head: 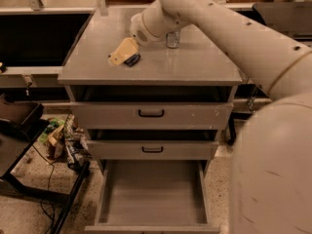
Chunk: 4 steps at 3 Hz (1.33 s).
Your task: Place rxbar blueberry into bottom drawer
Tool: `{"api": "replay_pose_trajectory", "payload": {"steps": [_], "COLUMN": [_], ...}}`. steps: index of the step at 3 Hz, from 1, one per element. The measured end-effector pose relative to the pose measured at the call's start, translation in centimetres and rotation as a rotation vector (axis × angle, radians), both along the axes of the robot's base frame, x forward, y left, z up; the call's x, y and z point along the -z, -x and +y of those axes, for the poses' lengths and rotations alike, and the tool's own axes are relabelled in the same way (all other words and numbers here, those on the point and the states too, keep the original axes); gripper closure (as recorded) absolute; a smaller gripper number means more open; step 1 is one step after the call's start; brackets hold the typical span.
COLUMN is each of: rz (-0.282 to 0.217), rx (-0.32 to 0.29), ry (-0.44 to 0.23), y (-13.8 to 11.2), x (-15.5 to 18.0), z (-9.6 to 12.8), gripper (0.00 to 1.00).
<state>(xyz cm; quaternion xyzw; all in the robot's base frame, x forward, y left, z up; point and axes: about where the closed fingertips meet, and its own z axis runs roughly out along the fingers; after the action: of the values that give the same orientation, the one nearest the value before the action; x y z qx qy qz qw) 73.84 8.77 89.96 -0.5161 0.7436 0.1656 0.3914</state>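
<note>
Your tan hand hangs over left half of grey metal bench, right above small dark navy wrapped rxbar blueberry. Bar shows only at hand's right-front side, so long axis unclear. Hand open or closed: cannot tell. Wide grey bottom drawer stands open below front edge.

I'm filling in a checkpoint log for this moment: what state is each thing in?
rxbar blueberry: lying on the cabinet top, partly under the gripper.
gripper: held above the bar.
bottom drawer: pulled open.
middle drawer: not pulled out.
top drawer: not pulled out.
silver can: standing upright.
</note>
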Motion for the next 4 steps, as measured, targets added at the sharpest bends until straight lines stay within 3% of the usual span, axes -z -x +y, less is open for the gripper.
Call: {"api": "replay_pose_trajectory", "payload": {"steps": [1,2,3,4], "rz": [0.038,0.069,0.088,0.104], "rx": [0.032,0.066,0.100,0.121], "ry": [0.035,0.056,0.091,0.119], "y": [-3.4,-6.3,-8.1,-8.3], "x": [1.2,2.4,4.1,5.2], "z": [1.7,2.1,1.2,0.7], "gripper": [0.00,0.00,0.00,0.00]}}
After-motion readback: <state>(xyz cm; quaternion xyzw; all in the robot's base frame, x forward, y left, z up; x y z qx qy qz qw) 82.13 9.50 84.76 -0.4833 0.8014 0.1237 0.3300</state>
